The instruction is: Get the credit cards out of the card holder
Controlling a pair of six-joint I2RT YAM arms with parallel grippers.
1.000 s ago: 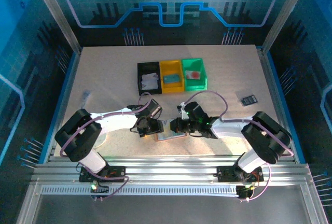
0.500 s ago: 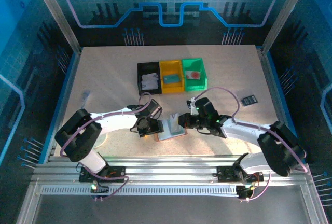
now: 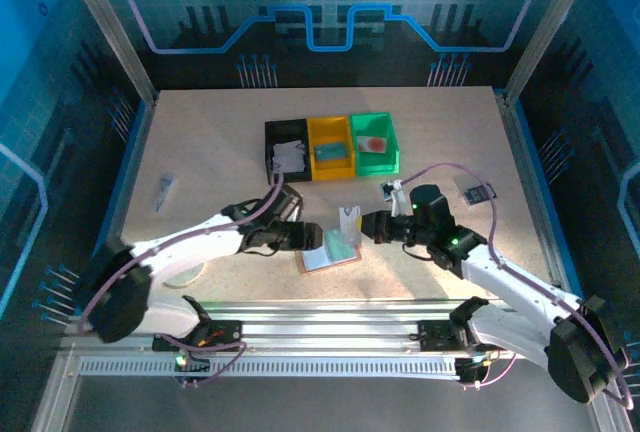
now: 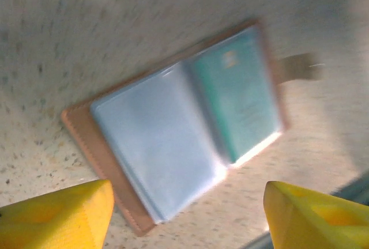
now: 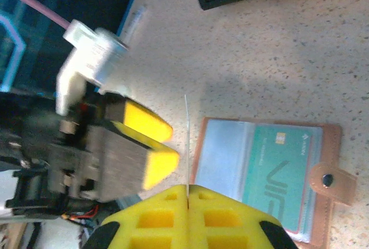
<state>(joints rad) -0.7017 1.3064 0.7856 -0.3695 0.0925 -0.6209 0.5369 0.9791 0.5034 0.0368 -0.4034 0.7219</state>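
Note:
The card holder [image 3: 330,254] lies open on the table, pinkish-tan with pale blue clear pockets [image 4: 155,157]. A teal credit card [image 4: 239,96] sits in its tab-side pocket. My right gripper [image 3: 366,224] hovers just right of the holder, shut on a thin pale credit card [image 3: 349,220] held upright. In the right wrist view that card [image 5: 187,139] is edge-on, rising from the closed pads [image 5: 188,189], with the holder [image 5: 262,171] to the right. My left gripper [image 3: 311,237] is open at the holder's left edge; its yellow fingertips [image 4: 55,217] stand wide apart with nothing between them.
Black [image 3: 287,150], yellow [image 3: 330,147] and green [image 3: 374,142] bins stand in a row behind the holder, each with something inside. A small dark object [image 3: 478,192] lies at the right, a small clear item [image 3: 163,192] at the left.
My right gripper has pulled back to the right from over the holder, carrying the pale card out. The left arm has lifted, its gripper still beside the holder.

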